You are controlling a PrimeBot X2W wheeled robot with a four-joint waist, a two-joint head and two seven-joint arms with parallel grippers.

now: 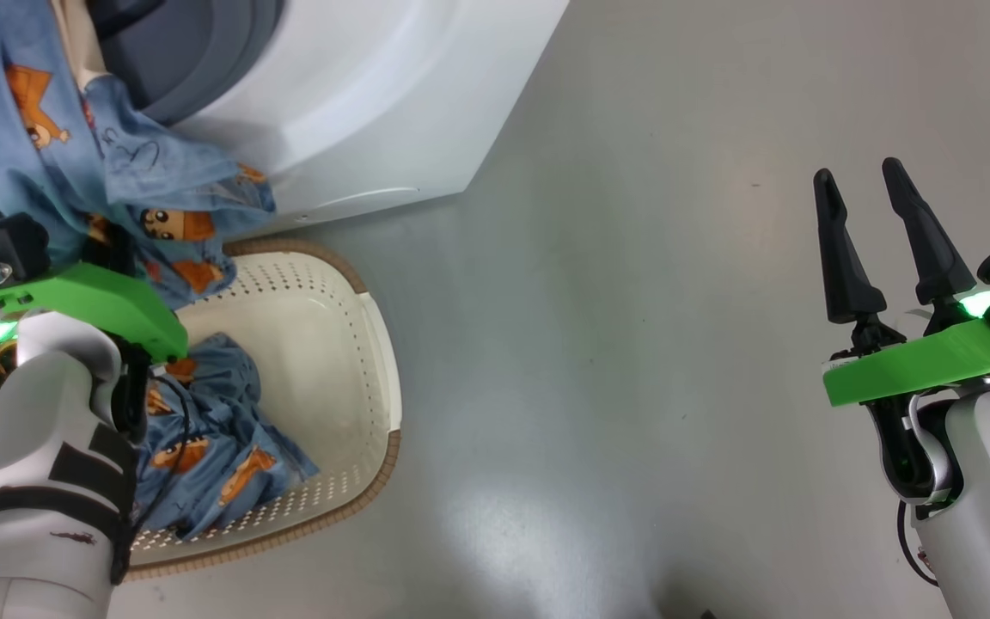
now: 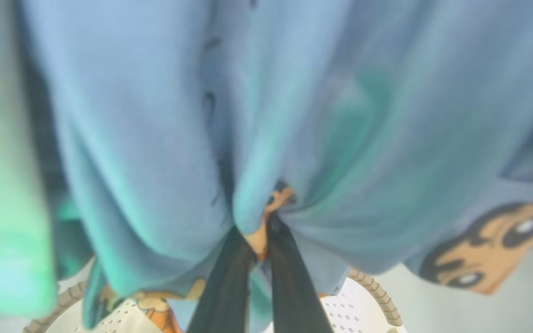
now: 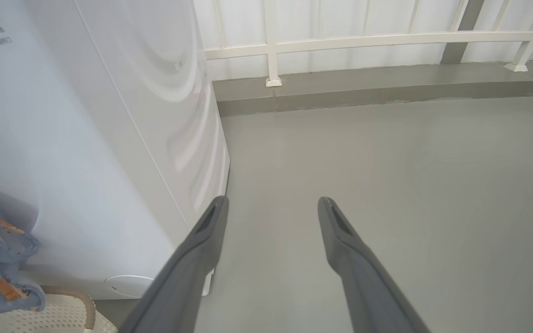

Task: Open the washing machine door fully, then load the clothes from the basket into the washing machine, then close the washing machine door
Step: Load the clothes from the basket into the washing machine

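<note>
- Over the left side of the basket, the left gripper has its two dark fingers pressed together on a fold of the clothes, light blue cloth printed with orange-brown bears.
- The pinched garment hangs raised above the basket. Its lower edge is over the basket's far rim, though whether it touches the rim cannot be told. Its upper part runs up across the front of the washing machine.
- A second garment in the same bear print lies crumpled in the left half of the basket, while the right half shows bare perforated cream plastic.
- The washing machine, a white box, stands just behind the basket, and the grey ring of its opening sits beyond the basket's far left corner.
- Bare grey floor stretches away to the right of the basket.
- Well to the right of the basket, the right gripper hovers over that floor, its fingers spread apart with nothing between them.
</note>
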